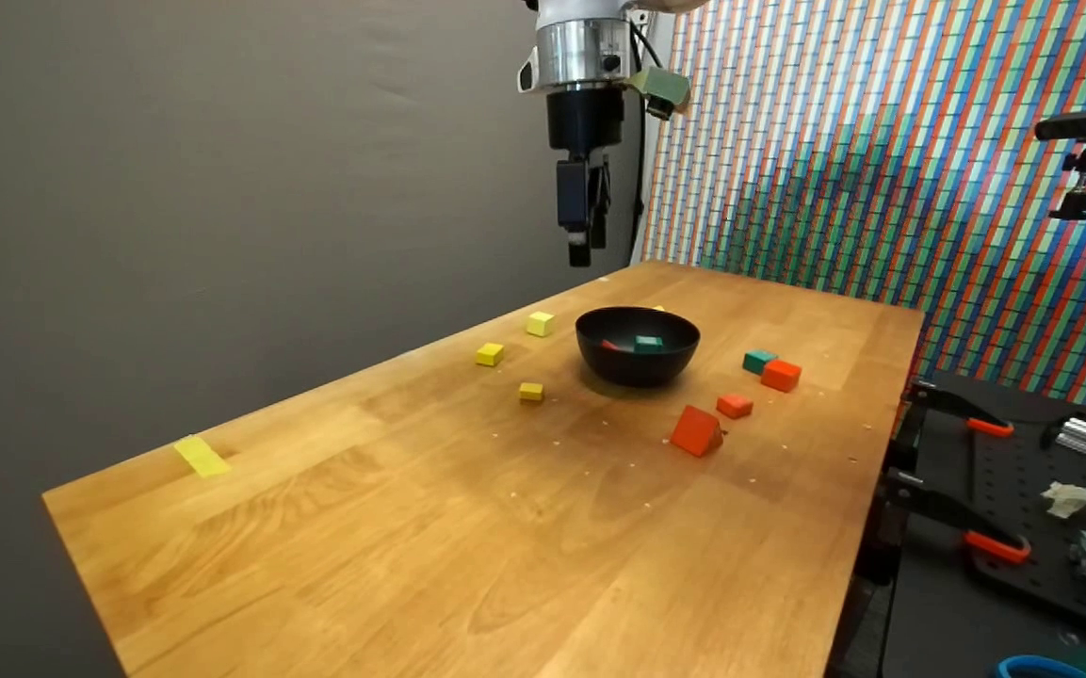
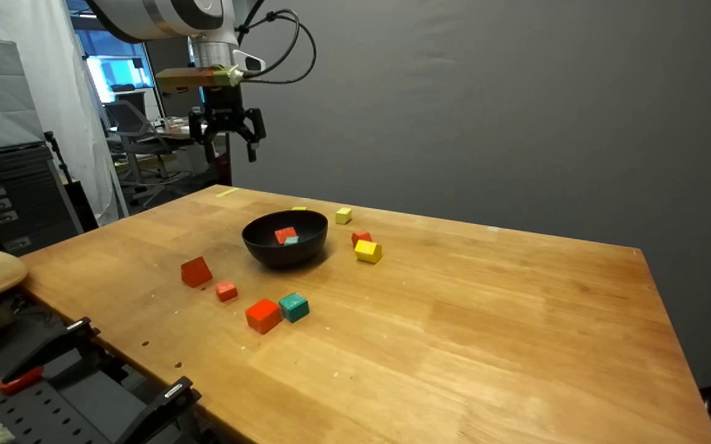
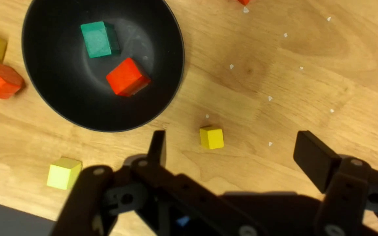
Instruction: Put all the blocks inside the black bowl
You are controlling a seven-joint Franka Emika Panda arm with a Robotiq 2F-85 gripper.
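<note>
The black bowl [image 1: 637, 371] stands on the table and also shows in an exterior view [image 2: 281, 256] and the wrist view [image 3: 61, 101]. A green block [image 3: 97, 39] and a red block [image 3: 126, 78] lie inside it. Several yellow blocks [image 1: 490, 354] lie beside it toward the wall. A red block [image 2: 361, 237] and a yellow block [image 2: 368, 251] lie together beside the bowl. Red blocks [image 2: 196, 272] and a green block [image 2: 294, 307] lie on the other side. My gripper [image 3: 233, 147] is open and empty, high above the table; a small yellow block [image 3: 212, 137] shows between its fingers.
A flat yellow strip [image 1: 202, 456] lies on the wooden table [image 1: 411, 565] near its wall-side edge. A grey wall runs along that edge. Black clamps [image 2: 158, 410] with red-orange tips grip the opposite edge. Small white specks dot the tabletop.
</note>
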